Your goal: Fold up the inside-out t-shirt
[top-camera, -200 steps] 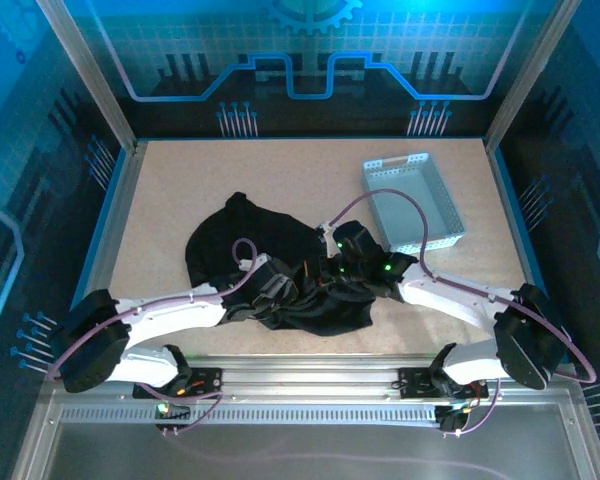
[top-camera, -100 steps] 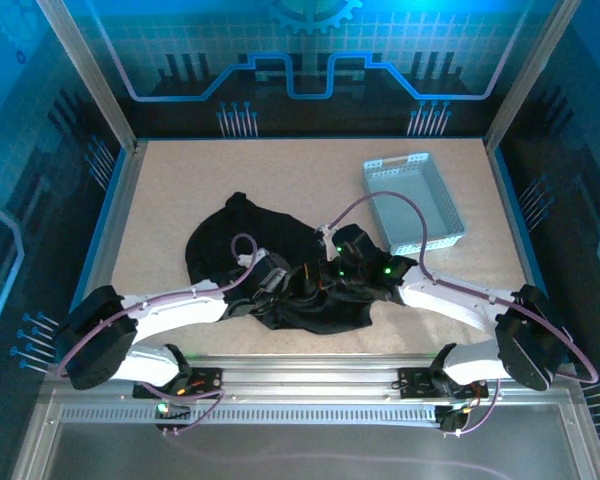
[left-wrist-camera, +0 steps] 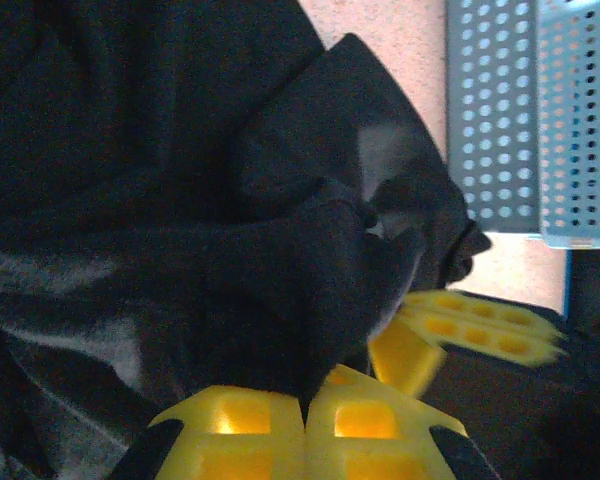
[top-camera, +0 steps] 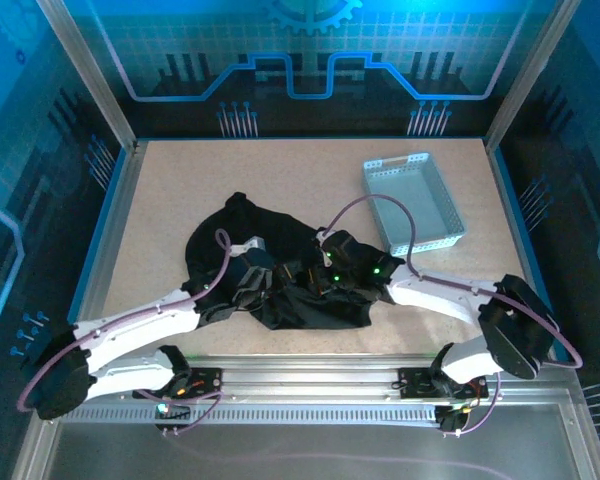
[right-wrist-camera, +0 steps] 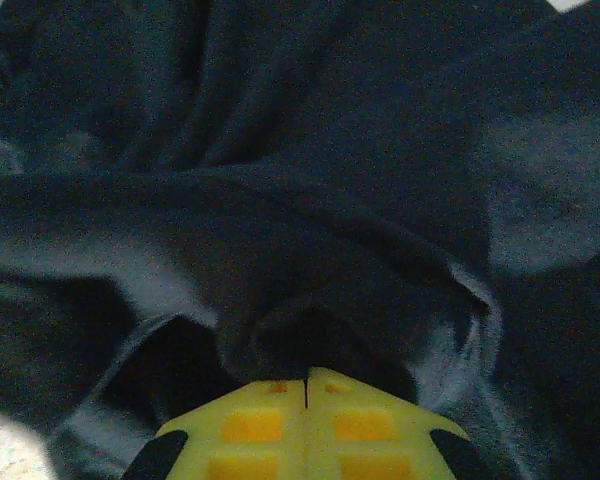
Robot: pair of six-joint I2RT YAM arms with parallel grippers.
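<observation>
Left tool (left-wrist-camera: 305,398) was clenched, its two yellow fingers pressed together with only a thin seam between them. A fold of the black t-shirt (top-camera: 280,235) ran straight down into that seam, so the cloth was pinched at the tips. Right tool (right-wrist-camera: 307,380) was clenched the same way. Its yellow fingers met at a hairline gap, and a bunched ridge of the same dark cloth was drawn tight into their tips.

Seen from above, the t-shirt lay crumpled in a loose heap on the desk (top-camera: 180,180), around the middle and towards the near edge. One rounded lobe of it reached out to the far left. Both arms came in low from the near corners and met over the near half of the heap. The two tools were close together there, each buried in folds.

From the left wrist, the right tool's yellow fingers showed just beyond the gathered cloth. A pale patch sat on the fabric above them, too blurred to make out.

The light grey perforated tray (top-camera: 398,161) stood on the desk to the far right. It was beside the t-shirt and not touching it.
</observation>
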